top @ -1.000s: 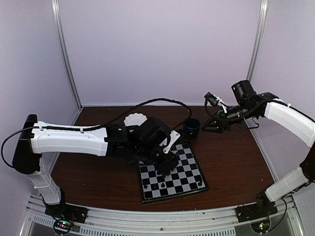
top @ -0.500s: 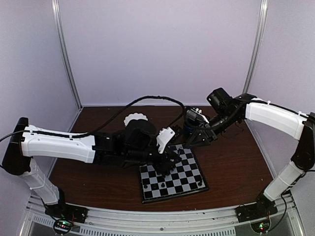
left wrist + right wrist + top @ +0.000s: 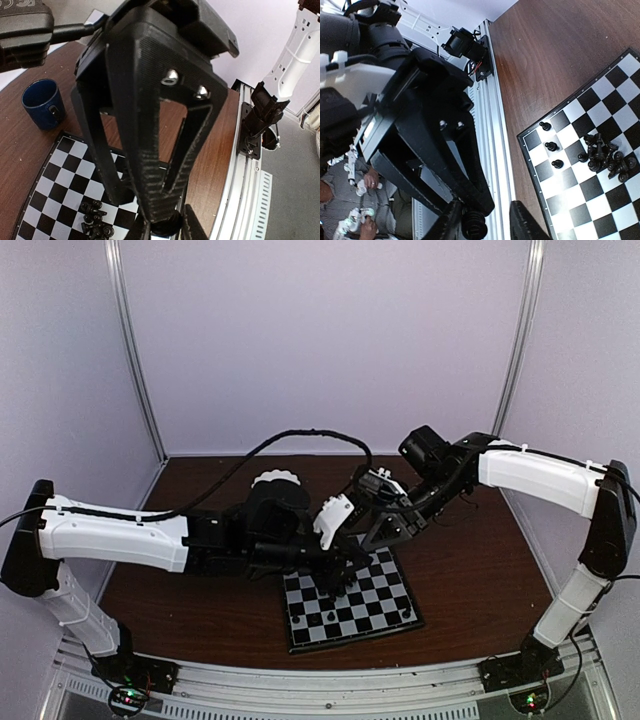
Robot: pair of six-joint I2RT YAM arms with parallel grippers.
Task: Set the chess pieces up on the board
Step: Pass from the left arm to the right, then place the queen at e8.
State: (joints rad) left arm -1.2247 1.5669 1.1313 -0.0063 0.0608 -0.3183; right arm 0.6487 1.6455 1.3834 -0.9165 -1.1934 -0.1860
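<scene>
Bench [image 3: 15, 145]: only the left wrist view shows the mug [image 3: 42, 102], just beside the board [image 3: 50, 165]; its contents are unclear. Board checked black and white, a heap [image 3: 602, 159] of black pieces on it, three pawns [image 3: 550, 146] upright along one edge. Left fingers [image 3: 192, 227] pinch a piece [image 3: 165, 226]; right fingers [image 3: 522, 220] part-spread, grip cannot be told.

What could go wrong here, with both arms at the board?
1. Left fingers and right fingers crowd close above the board: collision possible.
2. Loose heap of chess pieces lies mid-board; a descending arm could scatter it.
3. The piece between the left fingers might drop.
</scene>
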